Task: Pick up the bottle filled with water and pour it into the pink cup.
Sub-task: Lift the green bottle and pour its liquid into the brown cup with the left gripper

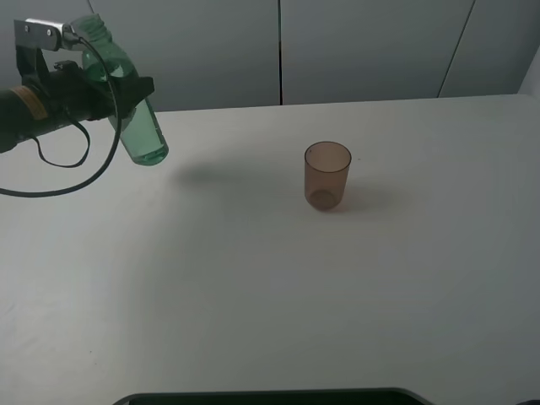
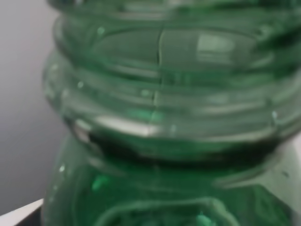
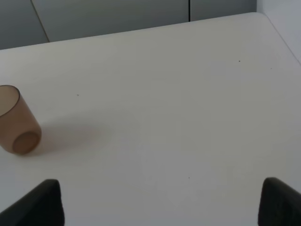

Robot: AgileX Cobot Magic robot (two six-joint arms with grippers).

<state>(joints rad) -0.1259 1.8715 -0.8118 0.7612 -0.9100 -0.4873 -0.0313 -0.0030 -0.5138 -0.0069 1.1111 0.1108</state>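
One bottle (image 1: 143, 135) hangs in the air above the table's (image 1: 253, 295) far left part, clamped around its upper body by the closed left end effector (image 1: 114, 84). Its long axis is tilted, the uncapped threaded neck up and to the left, the base down toward the right. One pink cup (image 1: 327, 175) stands upright on the table, well apart from the bottle. The right end effector (image 3: 160, 207) is spread wide and holds nothing.
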